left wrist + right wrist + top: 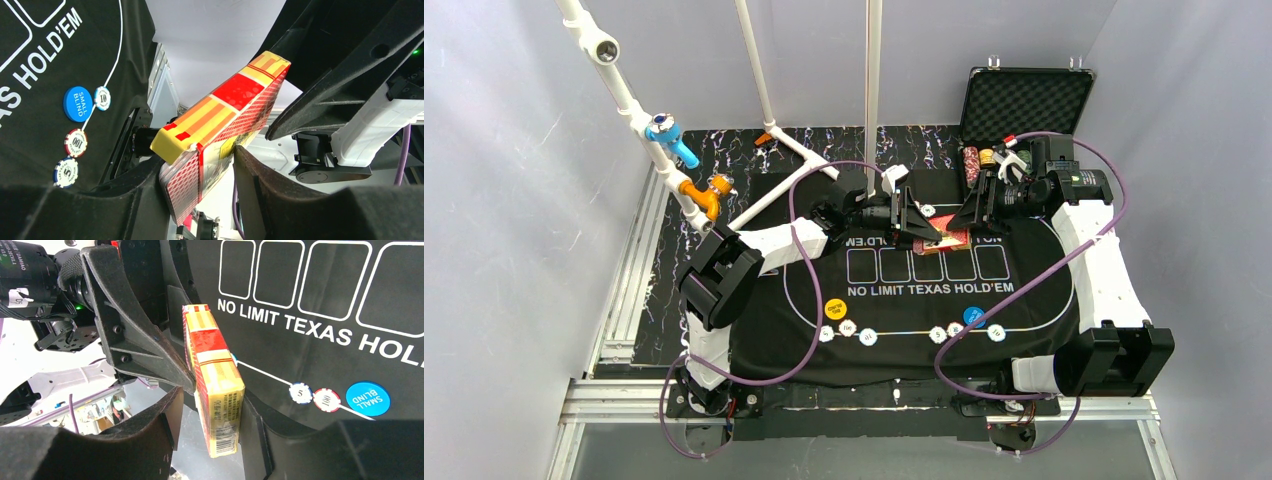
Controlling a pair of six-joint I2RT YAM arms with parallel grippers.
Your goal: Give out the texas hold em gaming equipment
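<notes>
Two sets of fingers share one card box above the mat.
Left fingers (200,165) and right fingers (210,415) are each partly closed on the red-and-yellow card box (944,236), held at twelve o'clock over the felt (804,300); opening it looks next, needing opposed pulls. Chips (849,329) and buttons (835,308) sit at six; the foam case (1024,105) at one holds chip rolls (971,160).

The top external view looks down from above and behind the arm bases at the whole worktop (664,270). Both wrist views sit close, sharing the card box (220,120) and lettered mat (310,335).
</notes>
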